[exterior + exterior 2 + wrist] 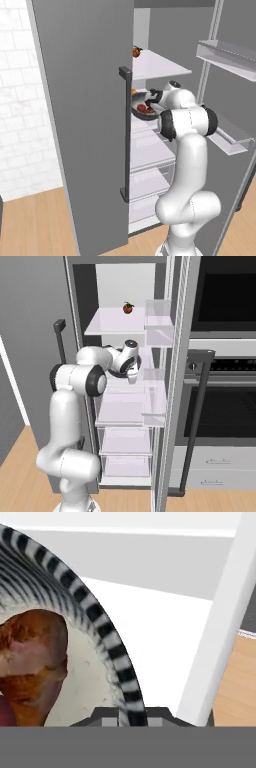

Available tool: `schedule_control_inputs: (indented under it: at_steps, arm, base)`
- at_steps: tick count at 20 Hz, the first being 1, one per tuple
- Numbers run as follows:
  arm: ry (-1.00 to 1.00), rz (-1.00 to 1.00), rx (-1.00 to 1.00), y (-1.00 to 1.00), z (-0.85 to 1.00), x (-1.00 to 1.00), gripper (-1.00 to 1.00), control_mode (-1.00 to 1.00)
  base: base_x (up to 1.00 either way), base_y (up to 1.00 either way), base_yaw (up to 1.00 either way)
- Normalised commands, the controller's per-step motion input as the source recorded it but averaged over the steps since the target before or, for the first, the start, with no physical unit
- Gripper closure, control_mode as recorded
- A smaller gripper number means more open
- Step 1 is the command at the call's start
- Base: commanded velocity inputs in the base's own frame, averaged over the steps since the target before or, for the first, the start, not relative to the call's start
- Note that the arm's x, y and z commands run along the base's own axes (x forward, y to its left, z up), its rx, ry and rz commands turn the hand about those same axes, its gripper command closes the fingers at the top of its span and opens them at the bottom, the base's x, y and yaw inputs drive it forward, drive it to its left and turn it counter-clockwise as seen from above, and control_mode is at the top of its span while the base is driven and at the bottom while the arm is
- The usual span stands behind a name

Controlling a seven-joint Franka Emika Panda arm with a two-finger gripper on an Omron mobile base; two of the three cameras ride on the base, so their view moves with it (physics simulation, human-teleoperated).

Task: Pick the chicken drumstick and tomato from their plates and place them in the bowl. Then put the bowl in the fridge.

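Note:
My gripper is shut on the striped rim of the dark bowl, and the rim runs between the fingertips. The reddish-brown chicken drumstick lies on the bowl's pale inside, with a sliver of the red tomato beside it. In the left base view the bowl is inside the open grey fridge at middle-shelf height, held by the gripper. I cannot tell if it touches the shelf. In the right base view the gripper reaches over the same shelf. The plates are out of view.
A small orange-red fruit sits on the upper white shelf. The left fridge door with its black handle is shut; door racks hang on the right. The black wall oven adjoins the fridge.

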Motion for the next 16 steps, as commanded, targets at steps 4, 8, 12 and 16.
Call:
schedule_control_inputs:
  at_steps: [4, 8, 12, 16]
  arm:
    - [-0.03, 0.0, 0.0, 0.33, -0.27, 0.06, -1.0, -1.0]
    - [-0.14, 0.0, 0.0, 0.13, 0.2, -0.29, -1.0, -1.0]
    - [-0.15, 0.0, 0.0, 0.01, 0.39, -0.47, -1.0, -1.0]
    - [-0.09, 0.0, 0.0, -0.01, 0.21, -1.0, -1.0, -1.0]
  base:
    - [0.0, 0.0, 0.0]
    - [0.0, 0.0, 0.0]
    - [0.0, 0.0, 0.0]
    - [0.0, 0.0, 0.0]
